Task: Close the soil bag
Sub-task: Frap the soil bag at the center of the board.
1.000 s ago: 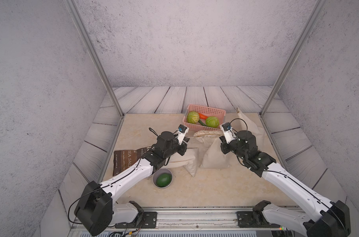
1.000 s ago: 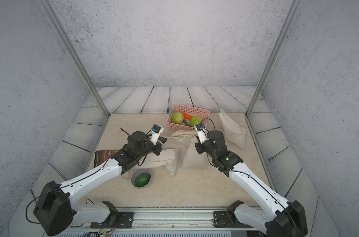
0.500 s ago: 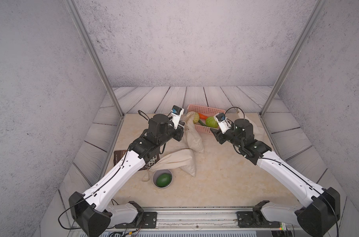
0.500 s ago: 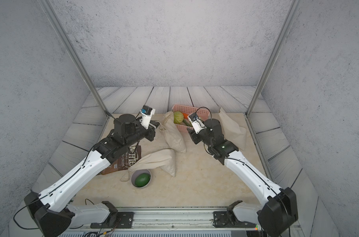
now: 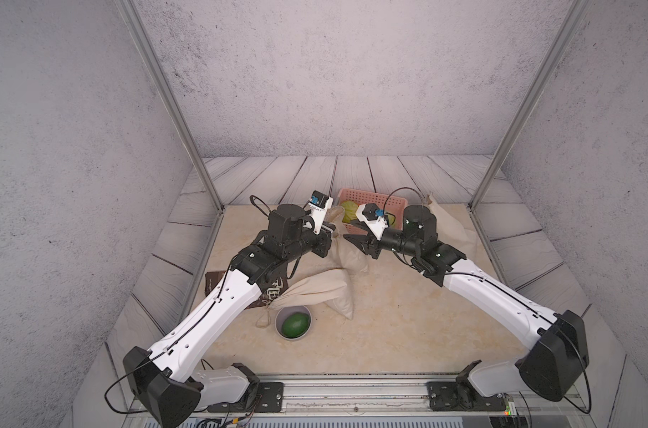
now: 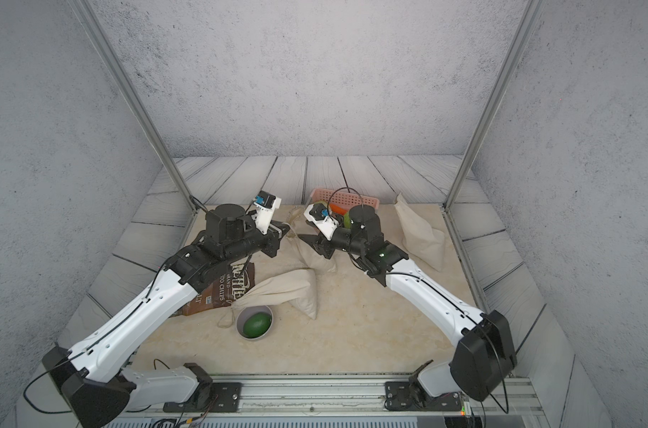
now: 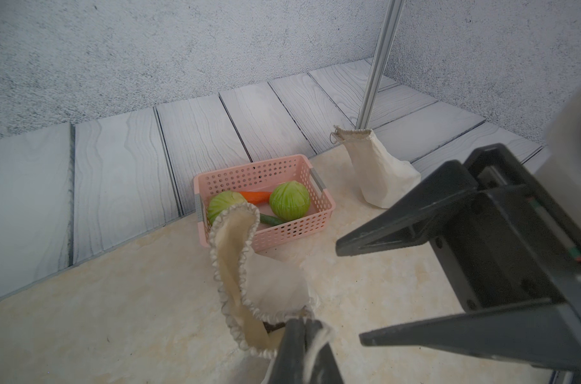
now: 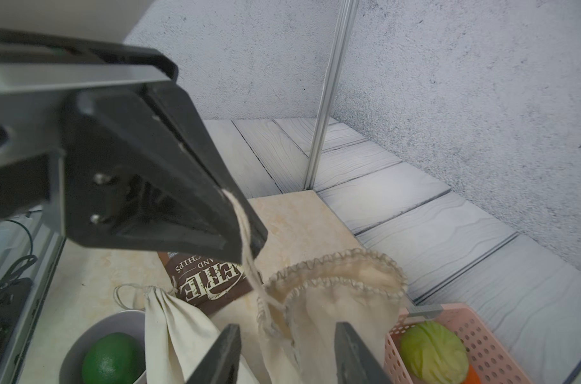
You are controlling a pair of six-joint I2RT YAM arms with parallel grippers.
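Soil bag: cream cloth soil bag (image 5: 352,259), standing upright on the beige marbled tabletop (image 5: 389,326), between the two grippers.
Position: just in front of the pink perforated plastic basket (image 7: 289,232), and just behind a second cream cloth sack lying on its side (image 5: 322,289).
Mouth: still gaping. The frilled hem forms a long, narrow loop, and the neck cloth is only loosely gathered.
Contents: a dark patch shows just inside the rim in the left wrist view.
Cord: pale twine drawstring (image 8: 245,266), running taut from the hem up to the left gripper.
Left gripper (image 8: 247,247): fingers pressed together, pinching the drawstring at their tips.
Right gripper (image 8: 287,352): fingers spread with nothing between them. They are close to the bag's neck, but contact cannot be told.
Basket contents: two green cabbages and an orange carrot.
Foreground: grey round bowl (image 8: 79,339) holding a green fruit (image 5: 295,324), with a brown chips packet (image 6: 226,292) beside it.
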